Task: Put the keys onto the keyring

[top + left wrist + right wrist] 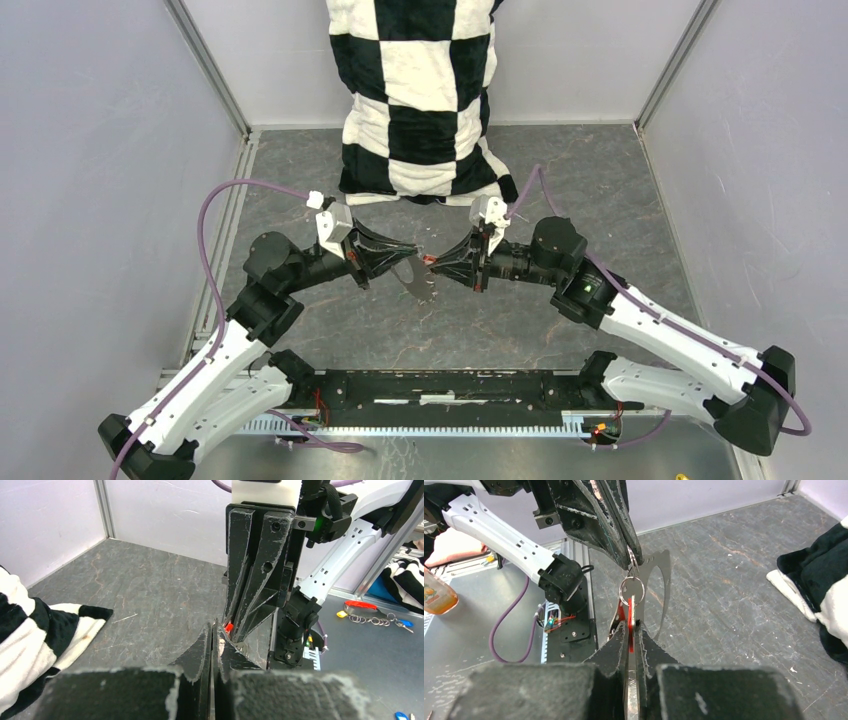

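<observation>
My left pincer [634, 555], at upper centre of the right wrist view, is pinched together on the keyring [621, 591], which dangles above the grey desk [724, 605]. Below it, my right pincer [631, 632] is clamped on the red key [629, 617], whose tip is right at the keyring's lower edge.

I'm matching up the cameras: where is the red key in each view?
Top external: red key, a speck near centre.
Left wrist: red speck just below centre.
Right wrist: centre, pinched by the right gripper.
Shared landmark: checkered cloth, at top, left and right respectively.
</observation>
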Available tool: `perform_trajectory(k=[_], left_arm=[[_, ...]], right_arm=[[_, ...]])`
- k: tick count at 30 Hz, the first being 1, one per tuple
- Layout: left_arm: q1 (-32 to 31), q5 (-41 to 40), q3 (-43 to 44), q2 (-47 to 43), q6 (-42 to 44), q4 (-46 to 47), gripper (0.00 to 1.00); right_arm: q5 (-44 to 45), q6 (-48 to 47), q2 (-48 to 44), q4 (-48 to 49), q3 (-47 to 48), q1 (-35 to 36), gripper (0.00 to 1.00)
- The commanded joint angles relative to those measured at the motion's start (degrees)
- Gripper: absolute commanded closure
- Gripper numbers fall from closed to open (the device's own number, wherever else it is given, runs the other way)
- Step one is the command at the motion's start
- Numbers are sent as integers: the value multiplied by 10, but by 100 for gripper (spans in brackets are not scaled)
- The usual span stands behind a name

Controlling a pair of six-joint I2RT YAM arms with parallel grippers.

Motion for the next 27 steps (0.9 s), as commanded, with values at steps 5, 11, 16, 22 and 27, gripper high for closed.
perform_trajectory(k=[5, 11, 16, 22, 27], left_arm=[[2, 10, 8, -9, 11, 48, 98], [1, 61, 9, -8, 9, 50, 98], [1, 82, 10, -11, 9, 49, 98], [1, 113, 9, -8, 12, 43, 98], [1, 127, 9, -4, 11, 42, 98]], right_arm=[[-65, -8, 25, -32, 13, 2, 97], [-101, -6, 49, -28, 42, 2, 95], [-95, -23, 48, -45, 54, 2, 91], [-55, -27, 16, -38, 50, 1, 92], [-53, -18, 9, -4, 50, 2, 92]])
